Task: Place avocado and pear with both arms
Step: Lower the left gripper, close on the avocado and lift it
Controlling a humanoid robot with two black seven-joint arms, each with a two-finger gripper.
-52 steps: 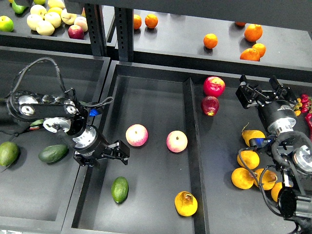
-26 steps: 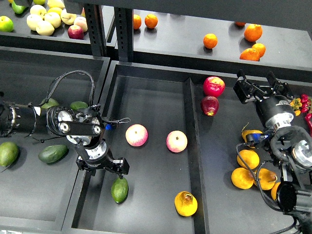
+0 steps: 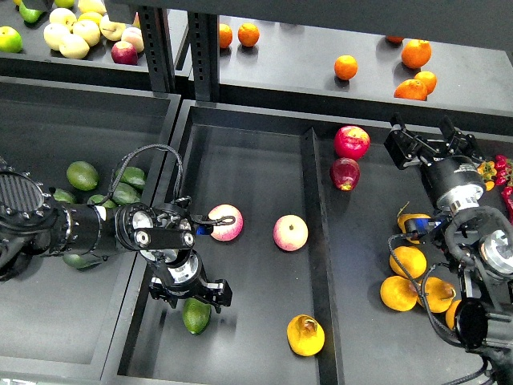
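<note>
avocado under left end effector

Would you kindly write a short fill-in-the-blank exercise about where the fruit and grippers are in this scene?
1. The left gripper hangs right above the ____, which lies in the middle bin.
2. The pear with the brown patch lies to the ____ of the avocado.
3. The right gripper is open and holds ____.
4. Two pinkish apples lie in the ____ bin.

Missing words: avocado; right; nothing; middle
</note>
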